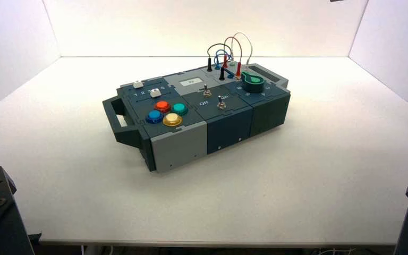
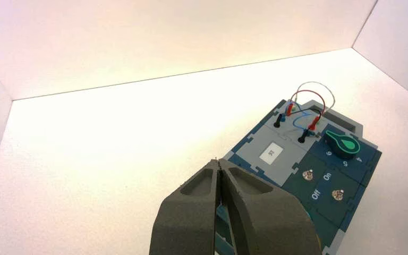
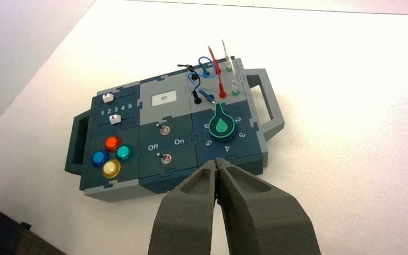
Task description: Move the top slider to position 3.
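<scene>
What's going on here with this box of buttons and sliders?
Nothing is being handled right now. The left gripper and right gripper are both shut, away from the box at the near left and near right. The top slider, a small white knob, sits near the 1 end of its track, so it is not yet at position 3.

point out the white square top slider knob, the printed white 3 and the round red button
white square top slider knob [image 3: 108,98]: right wrist view, on its face
printed white numeral 3 [image 3: 116,109]: right wrist view, on the digit
round red push-button [image 3: 112,143]: right wrist view, on its cap
</scene>
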